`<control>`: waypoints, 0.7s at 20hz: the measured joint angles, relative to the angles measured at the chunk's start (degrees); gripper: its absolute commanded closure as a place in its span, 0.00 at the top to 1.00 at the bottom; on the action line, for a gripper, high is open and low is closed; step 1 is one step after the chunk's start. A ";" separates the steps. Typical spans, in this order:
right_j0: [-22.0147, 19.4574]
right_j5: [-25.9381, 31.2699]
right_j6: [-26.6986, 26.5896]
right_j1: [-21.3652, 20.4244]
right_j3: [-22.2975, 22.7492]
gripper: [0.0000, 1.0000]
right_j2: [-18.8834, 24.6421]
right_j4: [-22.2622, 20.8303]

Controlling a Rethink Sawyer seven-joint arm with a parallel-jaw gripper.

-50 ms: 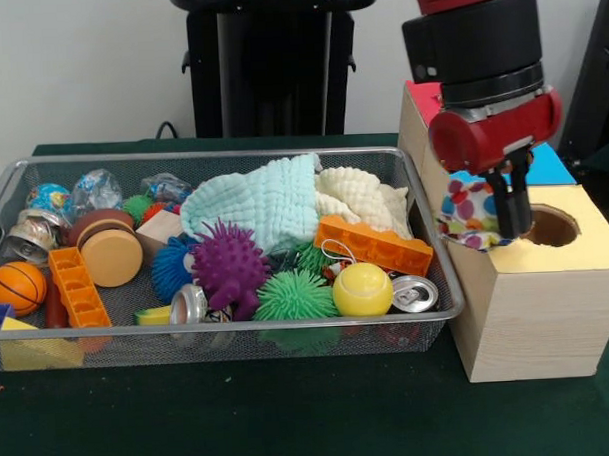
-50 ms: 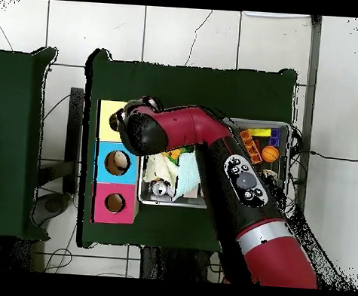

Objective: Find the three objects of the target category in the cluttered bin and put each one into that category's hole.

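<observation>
One spotted cloth (image 1: 471,214) hangs clenched in the pincer (image 1: 512,221) beside the yellow hole (image 1: 551,225) (two cloths (image 1: 274,201) remain binned).

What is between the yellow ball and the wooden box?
In the front view, a crushed silver can lies between the yellow ball and the wooden box, then the basket's wire wall.

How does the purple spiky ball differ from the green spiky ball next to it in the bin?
The purple spiky ball looks larger, with thick, sparse spikes; the green spiky ball looks smaller, with finer, denser bristles. The purple one lies left of the green one. Both rest in the wire bin.
</observation>
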 measured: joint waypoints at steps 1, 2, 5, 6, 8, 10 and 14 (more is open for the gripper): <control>-0.20 -0.27 0.00 0.00 0.36 0.00 0.00 -0.88; -0.40 -0.54 0.00 0.00 0.71 0.00 0.01 -1.75; -0.36 -1.23 0.00 -0.03 1.88 0.00 0.01 -3.74; -0.33 -1.28 0.00 -0.04 2.02 0.00 0.01 -3.92; -0.20 -1.46 0.00 -0.05 2.69 0.00 0.01 -4.37; -0.03 -1.55 0.00 -0.05 3.27 0.00 0.01 -4.46; 0.78 -1.59 0.00 -0.29 4.18 0.00 0.00 -4.47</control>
